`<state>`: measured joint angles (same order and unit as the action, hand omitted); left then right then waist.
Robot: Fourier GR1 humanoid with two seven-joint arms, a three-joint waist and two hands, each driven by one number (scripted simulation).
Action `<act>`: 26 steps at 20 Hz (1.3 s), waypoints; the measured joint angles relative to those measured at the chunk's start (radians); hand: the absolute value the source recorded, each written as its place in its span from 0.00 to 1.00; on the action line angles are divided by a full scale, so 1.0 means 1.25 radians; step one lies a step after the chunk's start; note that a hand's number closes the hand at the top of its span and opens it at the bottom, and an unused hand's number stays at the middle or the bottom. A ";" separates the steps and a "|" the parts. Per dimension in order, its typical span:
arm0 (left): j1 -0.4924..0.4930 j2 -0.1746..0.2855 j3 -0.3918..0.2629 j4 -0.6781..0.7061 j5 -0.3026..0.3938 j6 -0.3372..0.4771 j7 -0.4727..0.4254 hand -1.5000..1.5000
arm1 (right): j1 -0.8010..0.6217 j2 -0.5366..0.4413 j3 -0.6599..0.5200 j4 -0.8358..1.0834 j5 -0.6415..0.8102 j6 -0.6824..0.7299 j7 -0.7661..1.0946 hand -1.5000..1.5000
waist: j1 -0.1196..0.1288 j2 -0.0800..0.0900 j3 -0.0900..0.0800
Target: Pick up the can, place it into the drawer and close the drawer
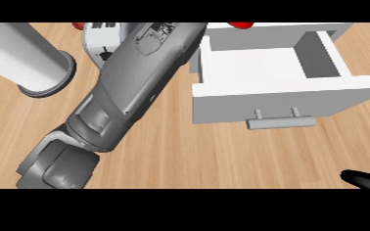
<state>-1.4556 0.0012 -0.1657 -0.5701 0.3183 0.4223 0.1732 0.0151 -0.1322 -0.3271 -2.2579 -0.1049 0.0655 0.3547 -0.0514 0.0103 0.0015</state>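
Observation:
The white drawer [269, 68] stands pulled open at the right, its handle [280, 122] facing me and nothing showing inside. My left forearm [123, 88] stretches from the lower left up to the picture's top, and its hand is cut off there. Only a black tip of my right hand [356, 179] shows at the lower right corner, well apart from the drawer. A small red thing [242, 25] shows in front of the drawer's back wall at the top edge; I cannot tell whether it is the can.
A white cylinder [37, 61] lies at the left on the wooden counter [217, 151]. A white appliance [101, 40] sits behind my left forearm, with another red bit [78, 25] beside it.

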 measured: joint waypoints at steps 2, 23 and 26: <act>-0.027 0.000 -0.018 0.031 0.021 0.014 -0.004 1.00 | -0.013 -0.001 0.007 0.005 0.003 -0.002 0.004 0.00 | -0.007 0.002 0.000; -0.136 -0.001 -0.111 0.207 0.127 0.166 -0.077 0.00 | -0.067 -0.047 0.040 0.026 0.053 0.020 -0.007 0.00 | -0.042 0.014 0.002; -0.138 -0.001 -0.107 0.213 0.146 0.169 -0.088 0.00 | -0.088 -0.065 0.058 0.036 0.090 0.029 -0.021 0.00 | -0.041 0.016 0.002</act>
<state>-1.6286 0.0000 -0.2999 -0.3036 0.5010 0.6332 0.0628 -0.0950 -0.2141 -0.2541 -2.2134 0.0075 0.1015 0.3285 -0.1026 0.0298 0.0034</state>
